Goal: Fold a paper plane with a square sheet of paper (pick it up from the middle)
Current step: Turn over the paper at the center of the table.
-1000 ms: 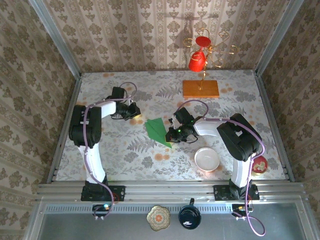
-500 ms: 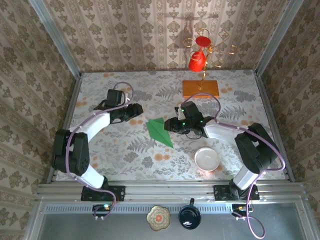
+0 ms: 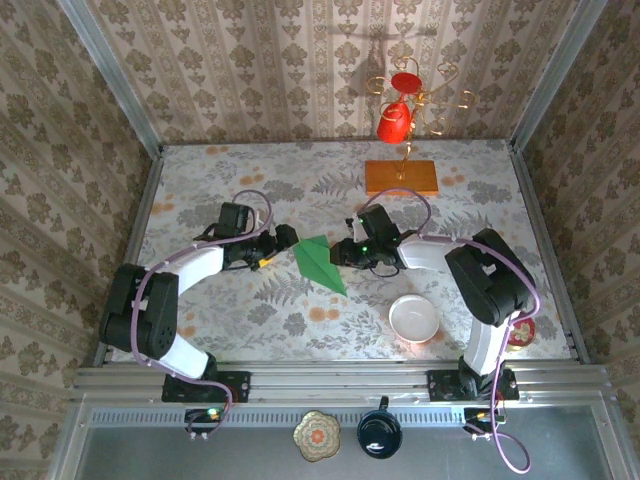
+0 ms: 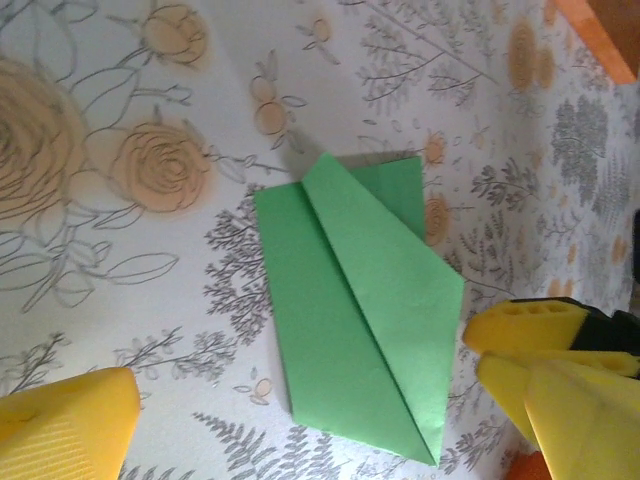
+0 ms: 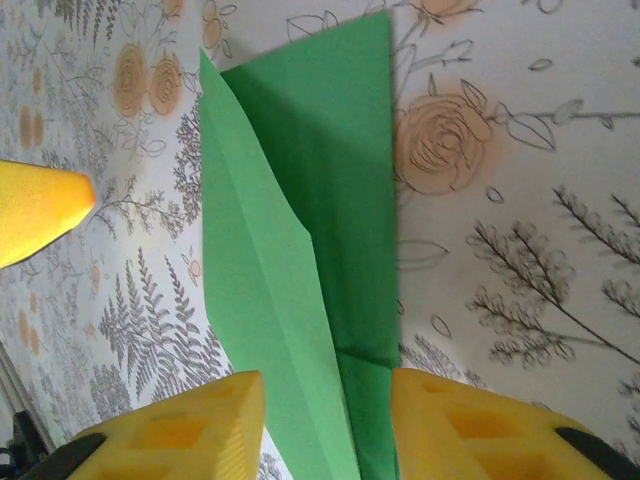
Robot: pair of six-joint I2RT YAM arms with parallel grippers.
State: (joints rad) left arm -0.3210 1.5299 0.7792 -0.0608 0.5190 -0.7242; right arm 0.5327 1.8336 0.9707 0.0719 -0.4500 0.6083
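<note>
1. Top external view: your paper plane point(image 3: 318, 263) lies flat mid-surface point(image 3: 240, 315), between both grippers.
2. Left gripper point(image 3: 284, 240): jaws wide, just beside the plane.
3. Right gripper point(image 5: 328, 425): jaws part-open, straddling one end.

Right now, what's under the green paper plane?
The paper plane lies on the floral table; nothing pokes out around its edges. Anything directly beneath is covered.

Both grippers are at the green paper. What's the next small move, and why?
Probably close the right gripper on the paper plane: its open jaws straddle the plane's fold line at one end, while the left gripper is wide open, holding nothing.
</note>
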